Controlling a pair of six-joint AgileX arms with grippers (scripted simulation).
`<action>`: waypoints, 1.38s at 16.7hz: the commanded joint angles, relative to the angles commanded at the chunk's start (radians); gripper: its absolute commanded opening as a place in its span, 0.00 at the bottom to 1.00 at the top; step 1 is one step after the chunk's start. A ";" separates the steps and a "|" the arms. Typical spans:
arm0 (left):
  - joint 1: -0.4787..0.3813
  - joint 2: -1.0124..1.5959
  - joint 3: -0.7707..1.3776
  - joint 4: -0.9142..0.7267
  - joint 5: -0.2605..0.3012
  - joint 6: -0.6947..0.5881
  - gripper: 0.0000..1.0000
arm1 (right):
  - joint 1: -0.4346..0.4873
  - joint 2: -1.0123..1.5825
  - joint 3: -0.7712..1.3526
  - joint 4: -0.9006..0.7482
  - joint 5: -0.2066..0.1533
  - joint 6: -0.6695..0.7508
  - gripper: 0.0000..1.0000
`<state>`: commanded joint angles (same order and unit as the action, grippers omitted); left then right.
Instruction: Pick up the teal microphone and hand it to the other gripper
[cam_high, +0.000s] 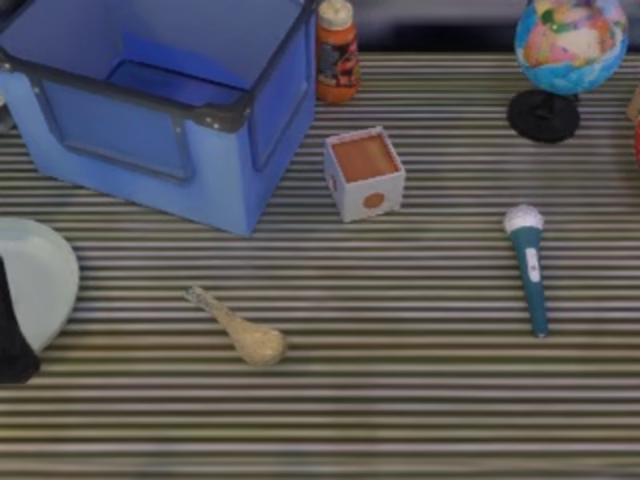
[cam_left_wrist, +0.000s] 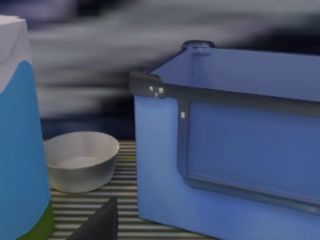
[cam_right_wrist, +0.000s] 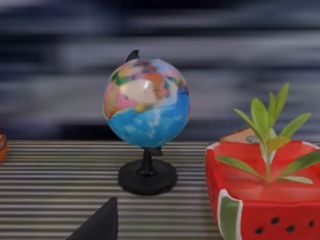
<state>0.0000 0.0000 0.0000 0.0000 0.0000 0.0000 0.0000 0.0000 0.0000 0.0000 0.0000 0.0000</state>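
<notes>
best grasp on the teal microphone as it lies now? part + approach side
Grip the teal microphone on its slim handle, around the middle near the white switch patch, not the round white head, which would likely slip. It lies flat on the striped table, head toward the globe, tail toward the near edge, so come straight down from above with the fingers closing across the handle. The right arm is probably the nearer one.

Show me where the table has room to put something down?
Lots of room along the near edge, below the tan stick and teal microphone, and between those two. It's crowded at the back: blue crate, orange bottle, small box, globe.
</notes>
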 joint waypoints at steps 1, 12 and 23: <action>0.000 0.000 0.000 0.000 0.000 0.000 1.00 | 0.000 0.000 0.000 0.000 0.000 0.000 1.00; 0.000 0.000 0.000 0.000 0.000 0.000 1.00 | 0.113 0.571 0.420 -0.282 0.013 0.124 1.00; 0.000 0.000 0.000 0.000 0.000 0.000 1.00 | 0.296 1.639 1.072 -0.762 0.034 0.321 1.00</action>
<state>0.0000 0.0000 0.0000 0.0000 0.0000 0.0000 0.2965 1.6386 1.0723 -0.7615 0.0340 0.3205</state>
